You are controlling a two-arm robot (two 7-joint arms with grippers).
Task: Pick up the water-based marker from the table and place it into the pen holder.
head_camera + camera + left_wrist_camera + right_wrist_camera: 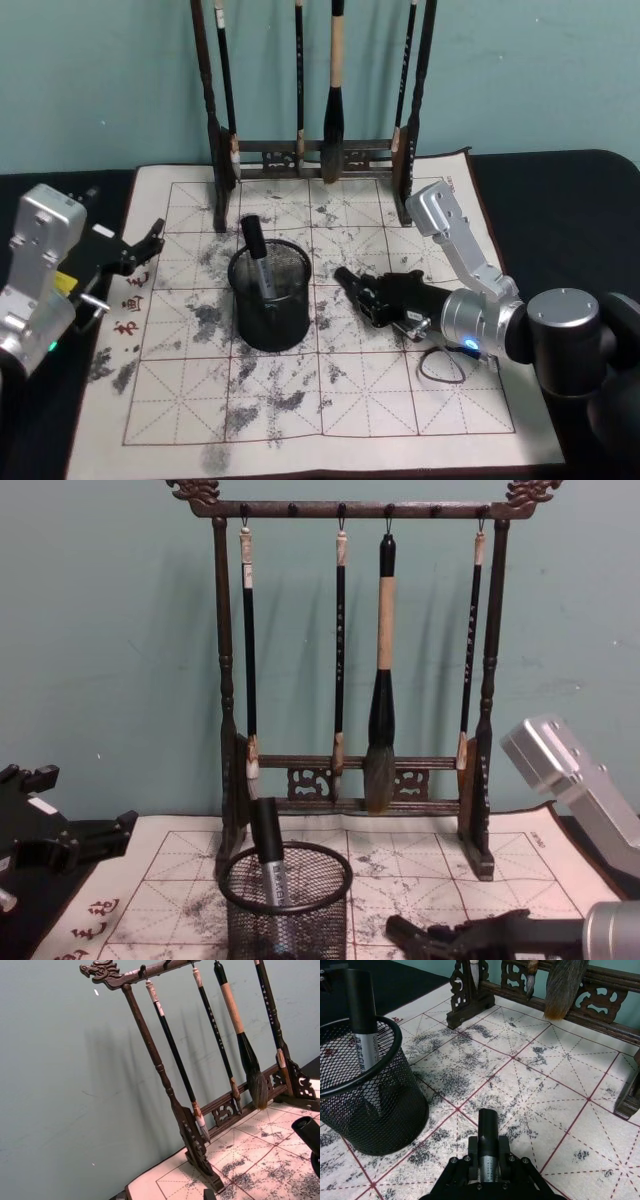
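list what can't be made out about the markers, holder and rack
Standing marker: foot, chest view, cut off by the lower edge, like the pen holder.
Held marker: rear, right wrist view, hidden inside the right gripper.
Brush rack: top, head view, cut by the upper edge.
Left gripper, parked left: arm, chest view, cut by the edge.

My right claw (488, 1152) is black, and the marker (487, 1125) in it has a black cap over a grey barrel, like the second marker (258, 258) in the black mesh holder (270, 335). The mat (380, 400) is cream, red-gridded, blotched with black ink. The table (560, 200) is black, the rack (225, 680) dark brown, the wall (100, 630) teal.
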